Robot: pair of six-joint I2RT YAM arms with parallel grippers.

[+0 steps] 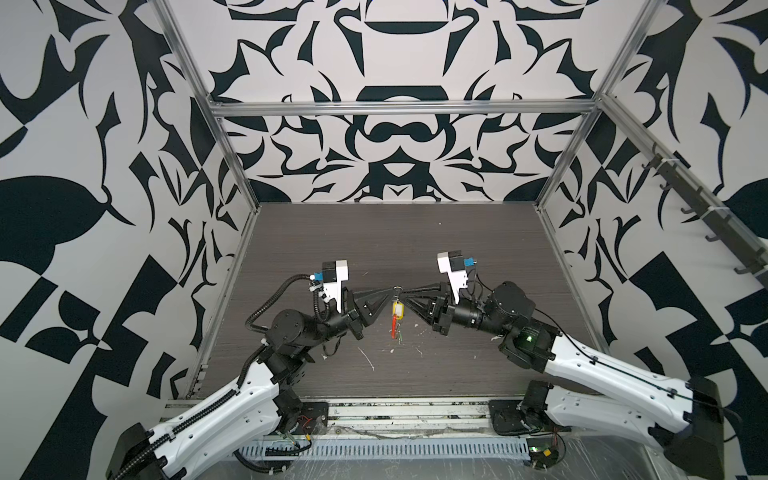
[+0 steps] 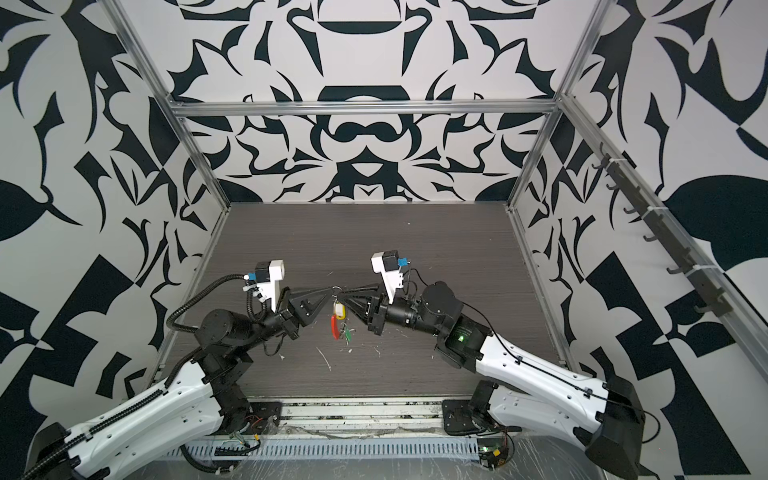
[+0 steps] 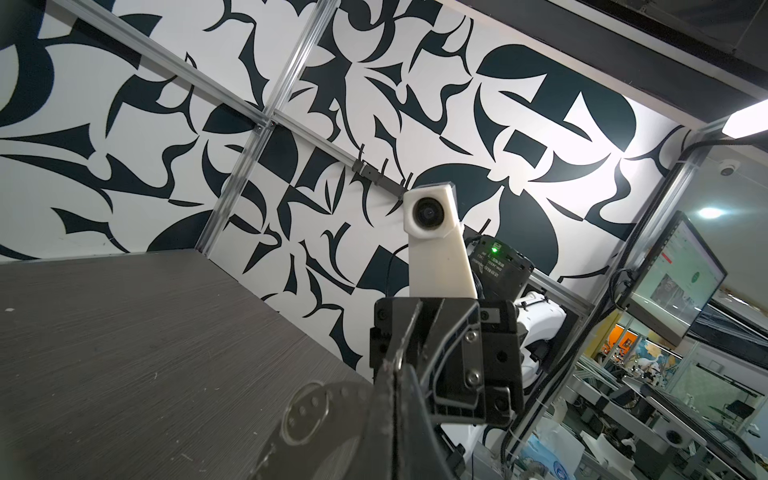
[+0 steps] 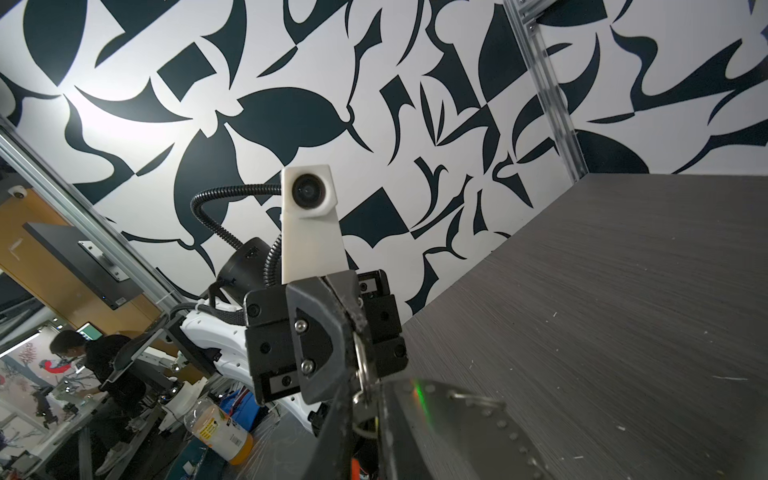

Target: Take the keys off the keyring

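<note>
Counting what hangs over the worktop (image 1: 332, 249) gives one keyring (image 4: 498, 424), two keys and one red sleeve (image 1: 394, 326), with two pincers meeting at the top of the bunch. In both top views the bunch sits a little toward 6 o'clock of the worktop's centre. The left pincer (image 1: 390, 290) reaches in from 8 o'clock and is clamped tight on the silver metal at the keyring's top. The right pincer (image 1: 406, 292) comes in from 4 o'clock with its jaws standing close about the same metal, though I cannot tell whether they are fully pinched. The keyring is a thin silver hoop, seen nearly edge-on from above. The wrist views show its flat arc punched with a row of small holes, lying against the pincer tips. The yellow key (image 1: 398, 310), an oblong plastic tag with a pale window, hangs at 6 o'clock of the pinch. The red sleeve hangs just beyond it toward 6 o'clock, slightly tilted. The green key (image 2: 347, 332) dangles lowest, at 5 o'clock of the sleeve's end, too small to show more than its colour.
</note>
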